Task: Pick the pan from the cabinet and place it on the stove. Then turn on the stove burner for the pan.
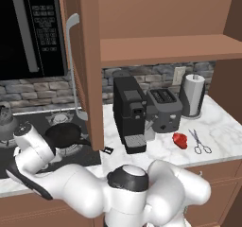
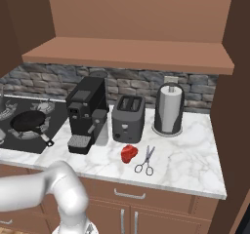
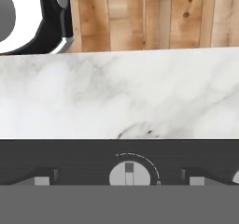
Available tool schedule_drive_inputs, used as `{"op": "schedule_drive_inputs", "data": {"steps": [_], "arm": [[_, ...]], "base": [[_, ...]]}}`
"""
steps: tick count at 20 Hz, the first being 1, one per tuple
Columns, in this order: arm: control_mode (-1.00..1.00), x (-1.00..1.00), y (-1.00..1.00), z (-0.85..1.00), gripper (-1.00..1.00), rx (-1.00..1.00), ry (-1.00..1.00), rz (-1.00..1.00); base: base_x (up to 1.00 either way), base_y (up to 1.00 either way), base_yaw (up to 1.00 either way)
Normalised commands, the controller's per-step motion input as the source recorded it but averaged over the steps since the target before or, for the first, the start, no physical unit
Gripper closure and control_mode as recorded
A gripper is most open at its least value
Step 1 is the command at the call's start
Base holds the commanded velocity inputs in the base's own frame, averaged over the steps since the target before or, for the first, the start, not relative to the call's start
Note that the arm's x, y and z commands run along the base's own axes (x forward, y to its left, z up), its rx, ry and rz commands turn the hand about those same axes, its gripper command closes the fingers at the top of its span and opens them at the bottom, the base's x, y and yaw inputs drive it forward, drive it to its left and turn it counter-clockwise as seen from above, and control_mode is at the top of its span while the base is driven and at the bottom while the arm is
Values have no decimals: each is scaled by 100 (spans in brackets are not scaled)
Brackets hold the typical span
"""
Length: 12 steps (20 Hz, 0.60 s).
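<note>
Nearest to you in the left base view, the arm (image 1: 94,188) folds low across the front of the counter, elbow bulk at the bottom centre, forearm reaching left and ending over the front edge of the stove (image 1: 28,160). The hand points straight down. In the hand view, the gripper (image 3: 120,181) has its fingertips (image 3: 42,180) set wide apart, nothing between them. Between the tips you see a small silver stove knob (image 3: 129,174) with its indicator mark pointing up in the picture. The tips flank it without touching it, as far as you can tell. Beyond the knob in that view: the white marble counter edge (image 3: 116,92), then wooden floor planks (image 3: 154,15).

Further back, the pan (image 1: 63,135) sits on the stove burner (image 1: 71,149) at the right of the cooktop, handle pointing toward the counter. A silvery kettle (image 1: 5,122) stands at the stove's far left.

On the marble counter (image 2: 185,160), right of the stove: a black coffee machine (image 2: 87,113), toaster (image 2: 128,117), paper towel roll (image 2: 169,108), a red item (image 2: 129,152), scissors (image 2: 145,161).

Above, the cabinet (image 1: 160,46) stands open, door (image 1: 87,60) swung out, shelf bare. The microwave (image 1: 30,30) is to its left.
</note>
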Motion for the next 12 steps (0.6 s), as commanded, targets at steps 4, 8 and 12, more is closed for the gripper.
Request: {"op": "schedule_drive_inputs", "data": {"steps": [4,8,12], "arm": [[-100,7,0,-14,-100,0,0,2],[-100,7,0,-17,-100,0,0,2],[-100,12,0,-16,-100,0,0,2]], "base": [[0,0,0],[0,0,0],[0,0,0]]}}
